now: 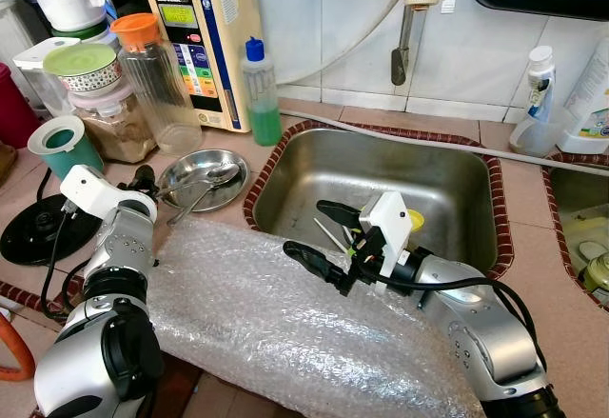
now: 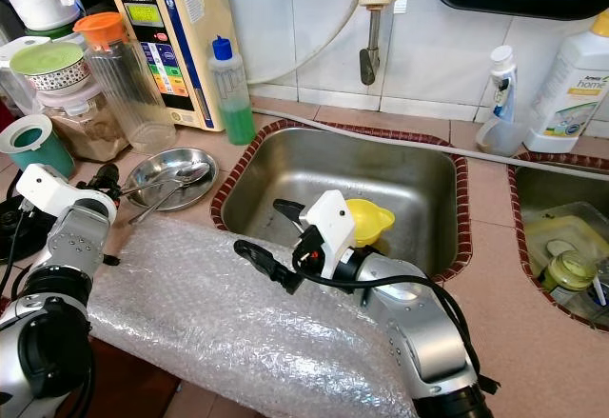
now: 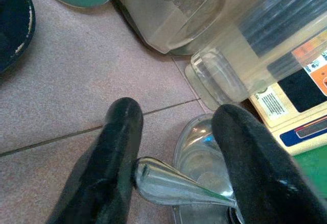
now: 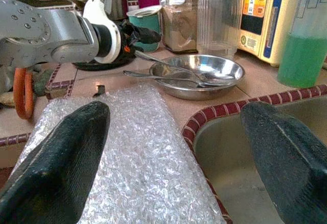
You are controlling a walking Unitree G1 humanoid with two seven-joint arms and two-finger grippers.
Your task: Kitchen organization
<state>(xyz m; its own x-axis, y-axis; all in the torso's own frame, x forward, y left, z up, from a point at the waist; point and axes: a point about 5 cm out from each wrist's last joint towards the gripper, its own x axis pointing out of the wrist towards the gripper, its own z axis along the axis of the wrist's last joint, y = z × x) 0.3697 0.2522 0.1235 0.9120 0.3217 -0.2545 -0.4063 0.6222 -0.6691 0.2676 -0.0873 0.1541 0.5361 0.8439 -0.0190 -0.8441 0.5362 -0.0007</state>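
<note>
Crinkly clear bubble wrap sheet (image 1: pixel 285 323) lies under splayed, empty right gripper (image 1: pixel 328 242); left gripper (image 3: pixel 176 157) brackets steel spoon handle (image 3: pixel 173 185), unclamped—closing may tip round steel dish (image 1: pixel 202 178).

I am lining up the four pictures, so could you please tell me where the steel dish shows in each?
Left eye view: steel dish left of the sink.
Right eye view: left of the sink too.
Left wrist view: between the left hand's fingers.
Right wrist view: upper middle.
Shared landmark: the spoons in it.
</note>
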